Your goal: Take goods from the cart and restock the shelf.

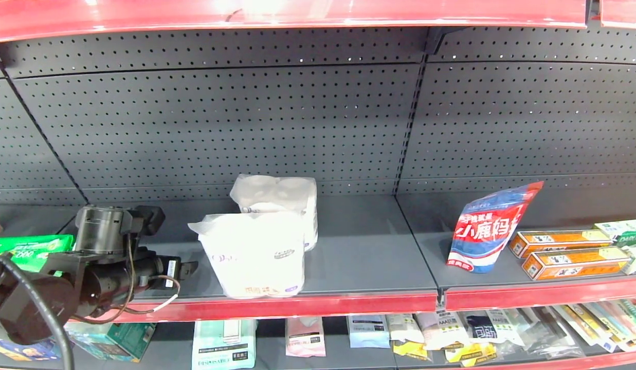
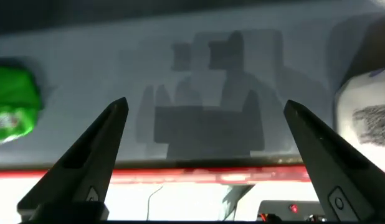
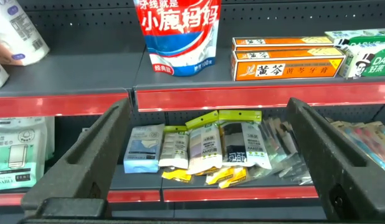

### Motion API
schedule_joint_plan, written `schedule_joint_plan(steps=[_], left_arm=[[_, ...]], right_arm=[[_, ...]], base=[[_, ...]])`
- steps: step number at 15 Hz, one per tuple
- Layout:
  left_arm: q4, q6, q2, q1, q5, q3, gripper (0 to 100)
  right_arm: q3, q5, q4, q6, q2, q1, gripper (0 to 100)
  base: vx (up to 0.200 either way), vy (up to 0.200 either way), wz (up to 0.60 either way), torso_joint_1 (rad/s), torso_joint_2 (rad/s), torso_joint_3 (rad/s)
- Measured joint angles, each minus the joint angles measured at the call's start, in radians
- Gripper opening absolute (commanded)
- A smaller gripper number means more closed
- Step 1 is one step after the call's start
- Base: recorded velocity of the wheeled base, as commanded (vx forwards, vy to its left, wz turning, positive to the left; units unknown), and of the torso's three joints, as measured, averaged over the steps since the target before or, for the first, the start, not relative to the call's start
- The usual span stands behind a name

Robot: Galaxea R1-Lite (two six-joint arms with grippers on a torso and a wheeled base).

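**Two roll packs (image 1: pixel 256 254) on the shelf (image 1: pixel 359 246)**

They stand one behind the other, the front at the lip, likely faced for shoppers. Left gripper (image 2: pixel 206 104), just beside it, is spread wide and empty; right gripper (image 3: pixel 208 102) likewise.

The shelf (image 1: pixel 359 257) is dark grey with a glossy red front edge, its back panel (image 1: pixel 220 118) grey and dotted with holes. White packs (image 1: pixel 256 254), a red-white-blue pouch (image 1: pixel 487 226), orange boxes (image 1: pixel 564 252), a green packet (image 1: pixel 30 252), and a black left end effector (image 2: pixel 205 104).
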Motion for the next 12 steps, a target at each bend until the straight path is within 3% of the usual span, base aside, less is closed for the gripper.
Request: schedule_joint_plan(steps=[12], left_arm=[[-0.087,-0.002,0.106,-0.062,0.002,-0.039,100]], right_arm=[[0.000,0.000,0.000,0.000,0.000,0.000,100]], base=[[0.000,0.000,0.00,0.000,0.00,0.000]])
